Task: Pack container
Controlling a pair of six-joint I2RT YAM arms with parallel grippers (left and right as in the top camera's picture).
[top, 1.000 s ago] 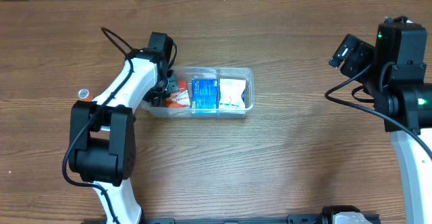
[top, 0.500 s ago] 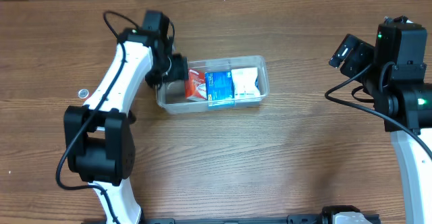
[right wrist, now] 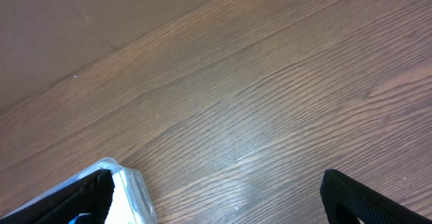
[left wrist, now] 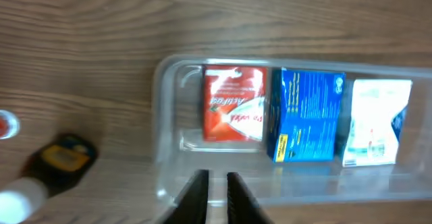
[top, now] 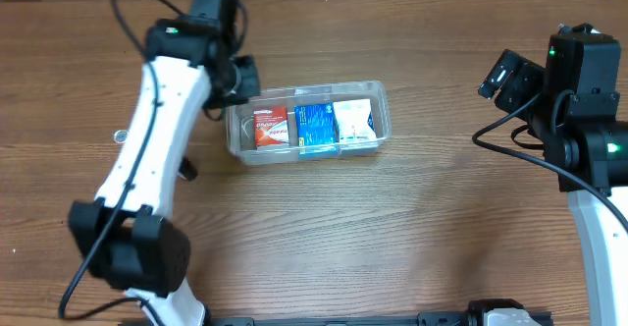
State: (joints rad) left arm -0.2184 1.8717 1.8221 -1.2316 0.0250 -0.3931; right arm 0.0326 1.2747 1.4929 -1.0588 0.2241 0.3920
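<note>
The clear container (top: 384, 120) lies mid-table, long side left to right. In it lie a red box (top: 270, 128), a blue box (top: 315, 128) and a white box (top: 355, 122), side by side. My left gripper (top: 240, 79) hangs above the container's back left corner, apart from it. In the left wrist view its fingers (left wrist: 216, 198) are shut and empty over the container's wall (left wrist: 162, 136), with the red box (left wrist: 233, 113), blue box (left wrist: 307, 116) and white box (left wrist: 374, 123) beyond. My right gripper (top: 505, 79) is far right, open and empty (right wrist: 216, 197).
A small dark bottle with an orange label (left wrist: 61, 160) lies on the table left of the container, with a small round cap (top: 122, 136) further left. The container's corner (right wrist: 131, 190) shows at the lower left of the right wrist view. The table is brown wood.
The container slid right and now lies slightly askew. My left gripper lifted out of its left end and drew back. The red box now lies in line with the others. The right arm stayed still.
</note>
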